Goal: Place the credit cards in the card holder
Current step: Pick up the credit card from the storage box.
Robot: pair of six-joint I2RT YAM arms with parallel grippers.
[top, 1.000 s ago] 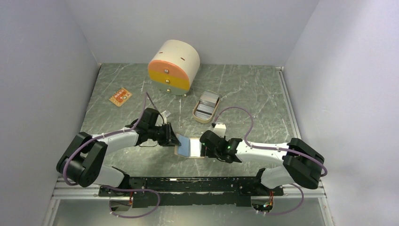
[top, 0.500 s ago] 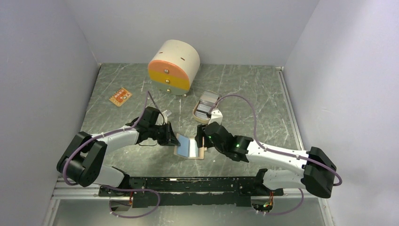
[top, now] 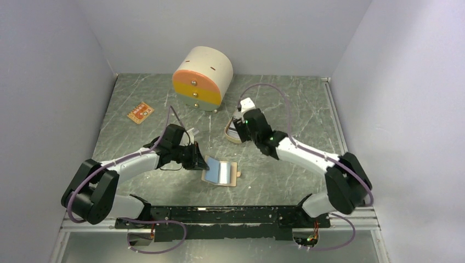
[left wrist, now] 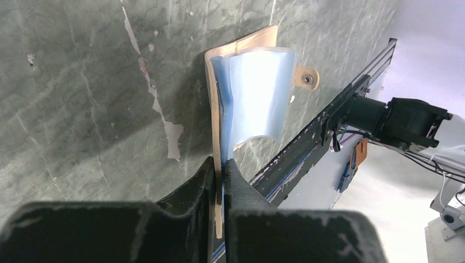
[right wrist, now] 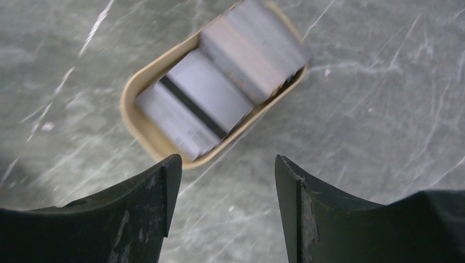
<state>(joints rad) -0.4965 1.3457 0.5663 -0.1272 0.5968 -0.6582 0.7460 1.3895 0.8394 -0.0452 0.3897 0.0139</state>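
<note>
The tan card holder (top: 232, 176) lies open on the table, with a light blue sheet (top: 219, 171) across its inside. In the left wrist view, the holder (left wrist: 242, 47) shows its snap tab (left wrist: 305, 78). My left gripper (top: 198, 160) is shut on the holder's left edge, the fingertips (left wrist: 237, 174) pinching the tan cover and the blue layer. Grey-silver credit cards (right wrist: 211, 96) are stacked in a beige oval tray (right wrist: 133, 99). My right gripper (top: 241, 123) hovers over that tray (top: 230, 135), open and empty (right wrist: 227, 170). A yellow-orange card (top: 140, 113) lies at the back left.
A round cream drawer box (top: 203, 76) with an orange-yellow front stands at the back centre, just behind the tray. Grey walls close in the table on three sides. The arms' base rail (top: 230, 215) runs along the near edge.
My right arm has drawn away from the card holder and swung back to above the tray, its jaws open. The left gripper keeps its hold on the holder.
</note>
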